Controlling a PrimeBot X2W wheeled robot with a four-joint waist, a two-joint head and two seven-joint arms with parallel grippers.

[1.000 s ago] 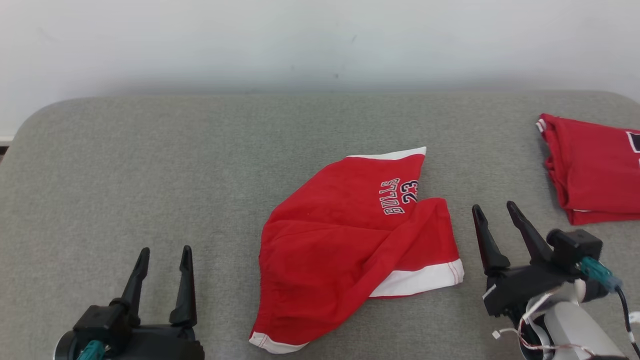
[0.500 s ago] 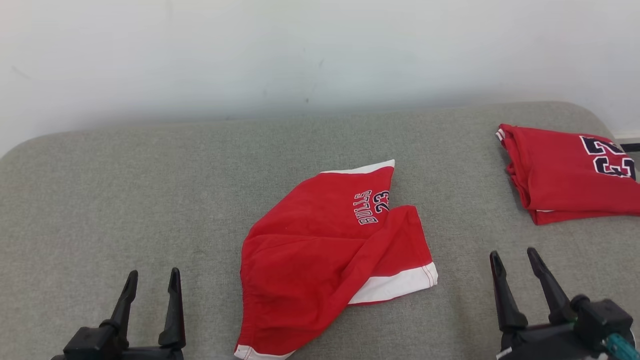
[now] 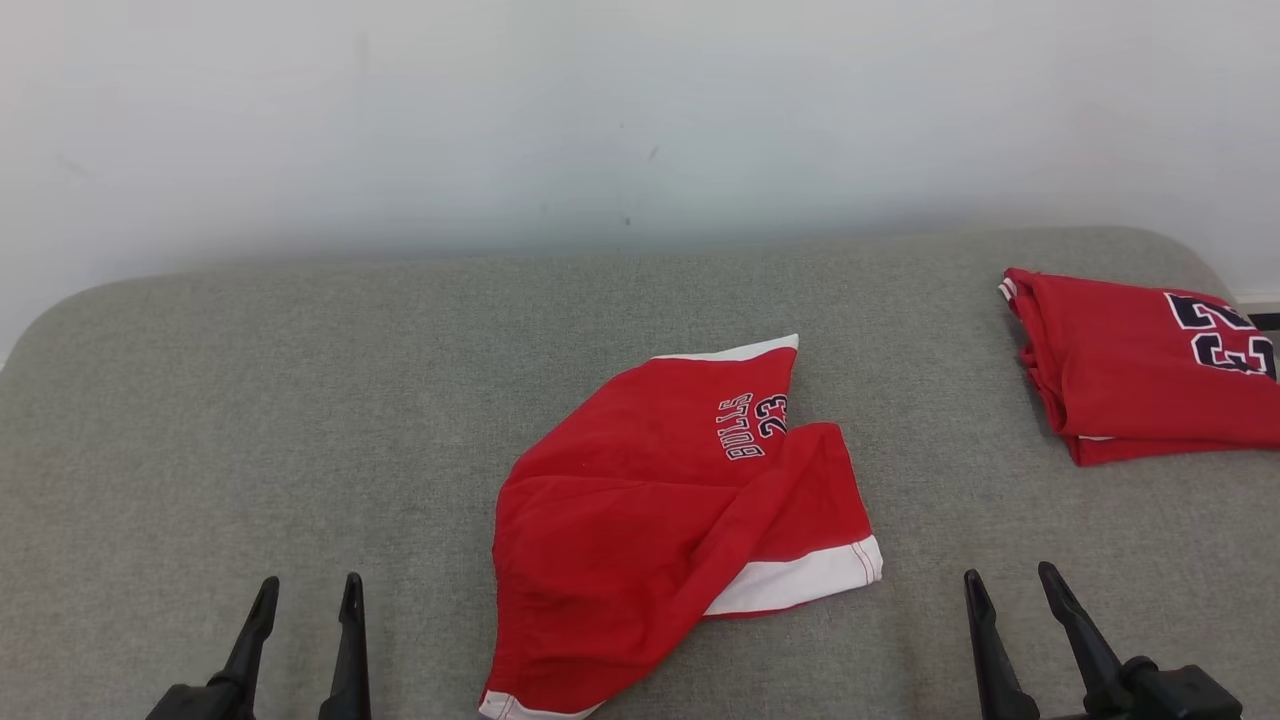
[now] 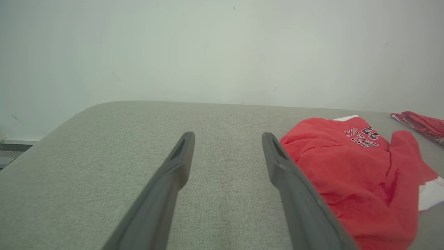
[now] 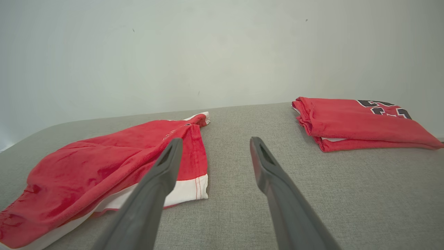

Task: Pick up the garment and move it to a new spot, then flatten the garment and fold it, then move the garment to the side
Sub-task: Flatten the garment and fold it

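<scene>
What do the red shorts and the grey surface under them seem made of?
Red shorts: soft matte cloth, perhaps cotton or polyester; it creases and slumps, with stitched white hems. Grey surface: coarse woven fabric, matte, probably over padding; its weave grain shows and its corners are rounded.

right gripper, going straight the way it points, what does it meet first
Probably the white wall behind the table: the right gripper points into the gap between the shorts and the folded shirt, touching neither.
</scene>
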